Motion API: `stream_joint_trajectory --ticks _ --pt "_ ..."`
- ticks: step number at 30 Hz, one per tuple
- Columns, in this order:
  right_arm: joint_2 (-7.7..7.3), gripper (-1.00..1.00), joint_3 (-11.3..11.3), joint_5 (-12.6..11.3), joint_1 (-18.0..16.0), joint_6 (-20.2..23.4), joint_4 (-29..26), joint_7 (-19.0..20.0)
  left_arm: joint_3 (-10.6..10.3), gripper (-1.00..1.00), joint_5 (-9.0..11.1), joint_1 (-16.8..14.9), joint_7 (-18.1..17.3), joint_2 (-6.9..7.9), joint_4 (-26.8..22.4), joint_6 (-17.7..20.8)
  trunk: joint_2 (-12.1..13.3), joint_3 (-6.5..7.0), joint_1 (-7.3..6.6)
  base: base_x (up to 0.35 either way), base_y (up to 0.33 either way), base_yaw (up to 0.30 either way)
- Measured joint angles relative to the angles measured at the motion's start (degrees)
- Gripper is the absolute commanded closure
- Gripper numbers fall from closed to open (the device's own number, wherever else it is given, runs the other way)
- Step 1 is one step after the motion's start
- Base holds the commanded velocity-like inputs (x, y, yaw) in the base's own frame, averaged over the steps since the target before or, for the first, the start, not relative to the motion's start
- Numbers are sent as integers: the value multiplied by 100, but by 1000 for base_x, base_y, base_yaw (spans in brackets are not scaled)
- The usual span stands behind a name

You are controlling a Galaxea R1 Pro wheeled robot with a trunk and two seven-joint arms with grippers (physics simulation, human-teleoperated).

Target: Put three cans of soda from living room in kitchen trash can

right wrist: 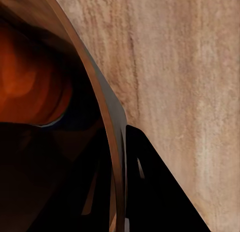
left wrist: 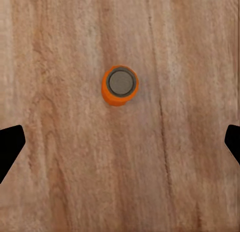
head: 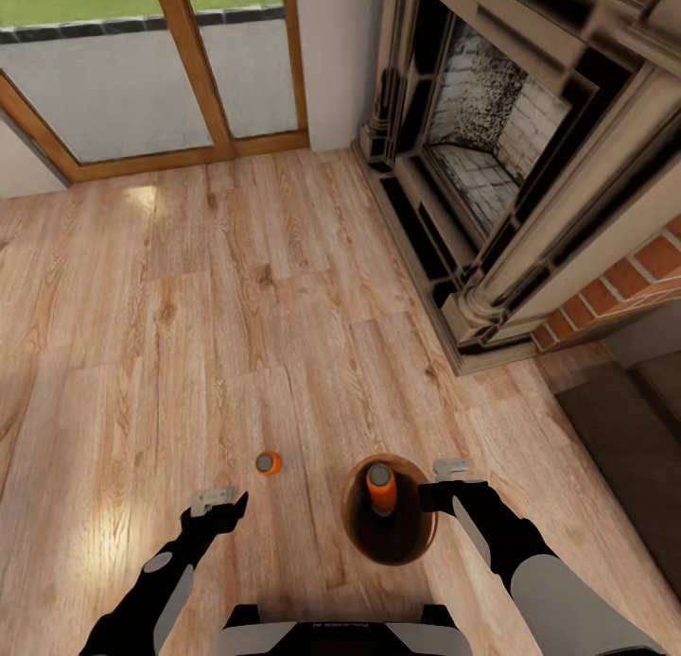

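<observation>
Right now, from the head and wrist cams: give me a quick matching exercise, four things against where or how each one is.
Things:
1. can on the floor
2. can in the bin
3. right gripper
4. left gripper

States:
A. clamped on the rim of the brown bin
B. standing upright on bare wood planks
C. open, hanging above the floor
D. leaning inside the brown bin

Pairs: 1-B, 2-D, 3-A, 4-C
</observation>
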Motion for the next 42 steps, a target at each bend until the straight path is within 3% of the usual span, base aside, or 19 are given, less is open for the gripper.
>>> stream_joint_trajectory --ticks 19,42 --pt "5 100 -6 9 -2 -1 -6 -2 0 -100 -9 -3 2 -37 -3 -2 0 0 0 297 0 0" --pt "23 100 7 2 3 6 -205 5 0 -100 -9 -3 -7 -37 -6 -3 -79 -35 43 22 0 0"
